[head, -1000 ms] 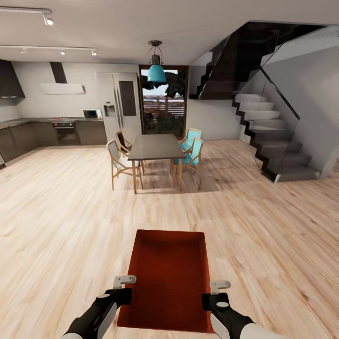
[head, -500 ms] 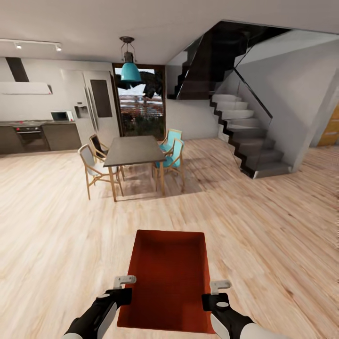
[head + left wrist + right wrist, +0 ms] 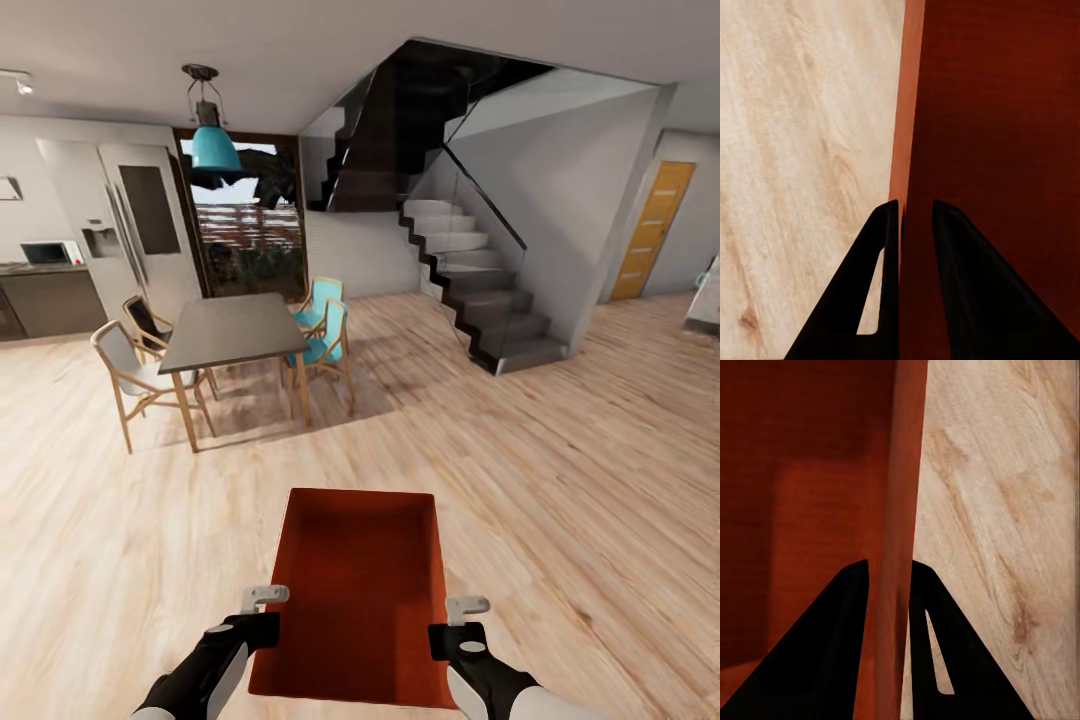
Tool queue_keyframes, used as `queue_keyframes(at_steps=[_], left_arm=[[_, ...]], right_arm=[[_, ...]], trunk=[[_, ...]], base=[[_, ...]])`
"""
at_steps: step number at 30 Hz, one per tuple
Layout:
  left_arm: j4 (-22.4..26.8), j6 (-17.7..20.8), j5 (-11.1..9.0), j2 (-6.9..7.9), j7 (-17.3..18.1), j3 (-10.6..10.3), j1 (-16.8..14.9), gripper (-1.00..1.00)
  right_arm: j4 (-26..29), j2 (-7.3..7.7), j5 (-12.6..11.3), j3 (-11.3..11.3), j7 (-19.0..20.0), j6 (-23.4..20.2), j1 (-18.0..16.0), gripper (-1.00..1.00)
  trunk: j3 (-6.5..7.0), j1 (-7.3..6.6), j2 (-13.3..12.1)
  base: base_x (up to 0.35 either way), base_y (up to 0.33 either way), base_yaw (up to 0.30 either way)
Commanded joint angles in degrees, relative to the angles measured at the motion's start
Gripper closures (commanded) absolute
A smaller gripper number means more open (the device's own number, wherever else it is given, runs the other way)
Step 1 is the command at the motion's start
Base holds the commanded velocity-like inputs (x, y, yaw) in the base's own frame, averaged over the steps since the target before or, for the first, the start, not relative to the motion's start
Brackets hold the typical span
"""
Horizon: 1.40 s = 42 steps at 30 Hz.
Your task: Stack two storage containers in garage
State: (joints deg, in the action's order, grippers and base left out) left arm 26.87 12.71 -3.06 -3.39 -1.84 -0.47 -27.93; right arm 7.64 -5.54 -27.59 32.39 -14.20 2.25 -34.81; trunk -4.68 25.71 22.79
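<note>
1. Gripping the storage container [image 3: 360, 590] from both sides, the two arms carry it low in front of the robot, above the light wood-plank floor [image 3: 560, 480].
2. The left gripper [image 3: 910, 225] has its fingers pinching the bin's left wall, one finger inside and one outside.
3. The right gripper [image 3: 889, 585] pinches the right wall the same way.
4. Ahead stand a dining table [image 3: 232, 330] with chairs, a staircase [image 3: 470, 290] and a wood-panelled door [image 3: 652, 230].
</note>
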Motion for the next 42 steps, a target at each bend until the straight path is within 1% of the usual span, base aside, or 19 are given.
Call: queue_keyframes(at_steps=[1, 34, 42], left_arm=[[0.31, -0.08, 0.6, 0.05, -0.62, -0.49, -0.02, 1.0], [0.31, 0.01, 0.6, 0.05, -0.62, -0.49, -0.02, 1.0], [0.34, 0.03, 0.6, 0.05, -0.62, -0.41, -0.02, 1.0]], right_arm=[[-1.21, 0.0, -1.48, 0.95, -0.3, 0.3, -0.09, 1.0], [-1.21, 0.0, -1.47, 0.98, -0.29, 0.3, -0.09, 1.0], [-1.19, 0.01, -1.5, 0.95, -0.3, 0.3, -0.09, 1.0]], trunk=[[-0.12, 0.07, 0.12], [-0.12, 0.07, 0.12], [-0.12, 0.07, 0.12]], base=[[0.322, 0.0, -0.268], [0.322, 0.0, -0.268], [0.322, 0.0, -0.052]])
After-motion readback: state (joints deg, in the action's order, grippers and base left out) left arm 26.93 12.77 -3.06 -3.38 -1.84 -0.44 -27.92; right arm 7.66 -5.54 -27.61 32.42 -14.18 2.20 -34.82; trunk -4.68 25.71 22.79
